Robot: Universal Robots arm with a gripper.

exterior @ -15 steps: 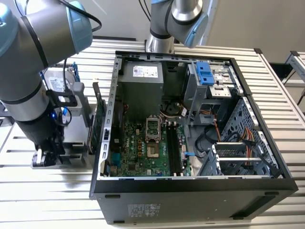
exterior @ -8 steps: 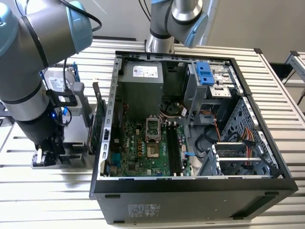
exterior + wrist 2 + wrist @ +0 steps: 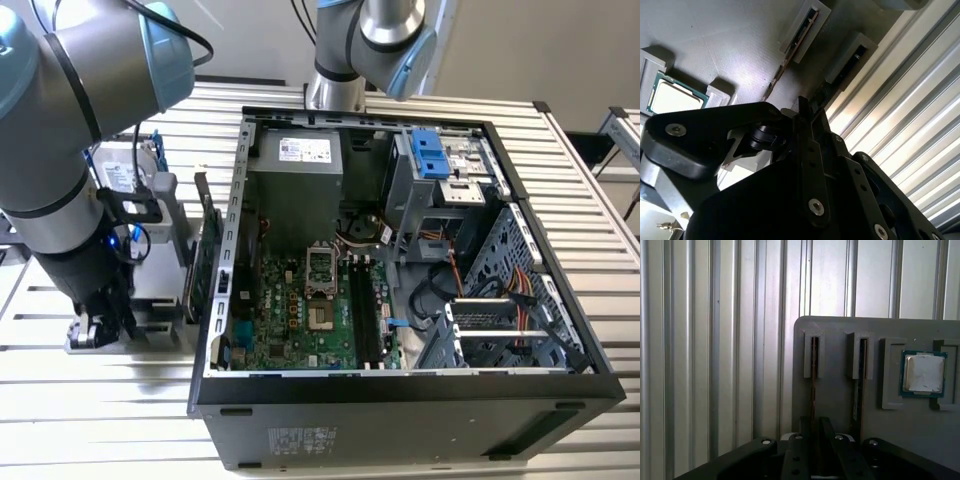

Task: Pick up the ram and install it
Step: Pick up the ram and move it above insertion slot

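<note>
The ram (image 3: 813,390) is a thin stick seen edge-on, standing in a slot of a grey holder (image 3: 835,340). My gripper (image 3: 815,432) is down over it with a finger close on each side, not yet shut on the ram, which still sits in its slot. In the second wrist view the same ram (image 3: 840,75) runs from its slot into my gripper (image 3: 811,107). A second stick (image 3: 858,390) stands in the neighbouring slot. In the exterior view my gripper (image 3: 100,325) hangs low at the holder (image 3: 150,338), to the left of the open computer case (image 3: 400,400). The black memory slots (image 3: 365,315) lie on the motherboard.
A square silver CPU chip (image 3: 923,373) rests in a pocket of the holder beside the sticks. A green expansion card (image 3: 205,270) stands upright between the holder and the case wall. A hard drive (image 3: 125,172) stands behind. A second arm's base (image 3: 340,80) is at the back.
</note>
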